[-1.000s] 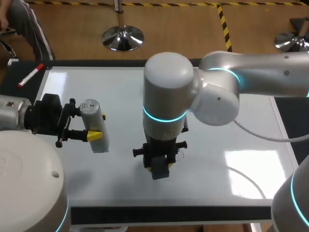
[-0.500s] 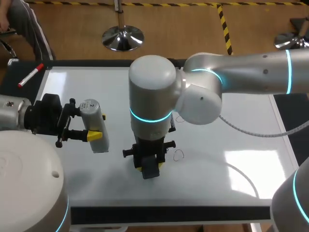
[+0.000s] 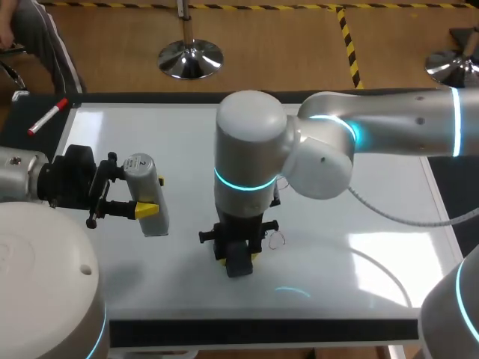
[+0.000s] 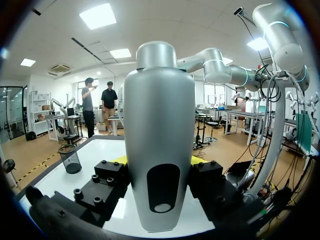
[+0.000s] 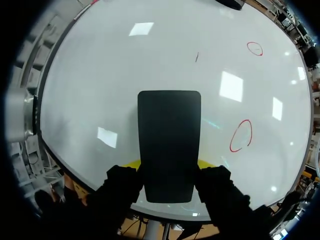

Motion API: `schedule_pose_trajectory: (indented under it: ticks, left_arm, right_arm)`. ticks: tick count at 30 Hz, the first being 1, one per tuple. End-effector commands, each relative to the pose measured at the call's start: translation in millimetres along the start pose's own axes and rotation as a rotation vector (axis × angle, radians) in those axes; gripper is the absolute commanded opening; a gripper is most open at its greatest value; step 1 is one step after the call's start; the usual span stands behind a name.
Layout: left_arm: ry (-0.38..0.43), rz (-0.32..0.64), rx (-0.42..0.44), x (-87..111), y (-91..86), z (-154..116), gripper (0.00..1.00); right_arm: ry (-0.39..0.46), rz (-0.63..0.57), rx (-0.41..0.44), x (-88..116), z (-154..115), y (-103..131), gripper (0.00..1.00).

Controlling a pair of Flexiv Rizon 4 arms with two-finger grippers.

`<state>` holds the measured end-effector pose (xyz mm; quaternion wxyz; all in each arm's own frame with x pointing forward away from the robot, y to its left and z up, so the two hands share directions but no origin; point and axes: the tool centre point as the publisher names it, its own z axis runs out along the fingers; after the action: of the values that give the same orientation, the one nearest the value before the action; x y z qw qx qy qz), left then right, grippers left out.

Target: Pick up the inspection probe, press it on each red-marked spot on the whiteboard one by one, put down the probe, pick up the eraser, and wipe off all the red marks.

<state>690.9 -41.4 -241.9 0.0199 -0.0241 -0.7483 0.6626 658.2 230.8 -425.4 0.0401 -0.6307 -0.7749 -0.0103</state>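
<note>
Head view: whiteboard covering table; L arm entering at 9 o'clock, R arm from 3 o'clock, reaching past mid-board. Left gripper clamped on inspection probe, held side-on over board's 9 o'clock side, prob. parked there to keep clear of R arm's wiping lane. Right gripper pointing straight down at approx. 6 o'clock of board centre, closed on eraser; pad low to surface, contact not confirmable. Faint red oval just beside eraser, at its 2 o'clock.

Right wrist view: eraser pinched betw. both fingers, yellow tips peeking out either side; vertical grip presumably for even pressure. Red oval beside eraser, not yet wiped; smaller red ring well ahead, near far edge.

Left wrist view: probe upright betw. black fingers, touched on both sides.

Judged stage: wiping, at least 2 marks left.
</note>
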Motion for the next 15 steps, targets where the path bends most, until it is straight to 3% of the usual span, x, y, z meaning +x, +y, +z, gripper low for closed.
schedule_pose_trajectory:
  ticks: [1,15]
  left_arm:
    - [-0.001,0.001,0.0,0.5,-1.1,0,0.0]
    - [-0.001,0.001,0.0,0.5,-1.1,0,0.0]
  right_arm:
    - [0.015,0.01,0.014,-17,10,7,0.0]
    - [-0.006,0.077,0.069,-59,32,15,0.0]
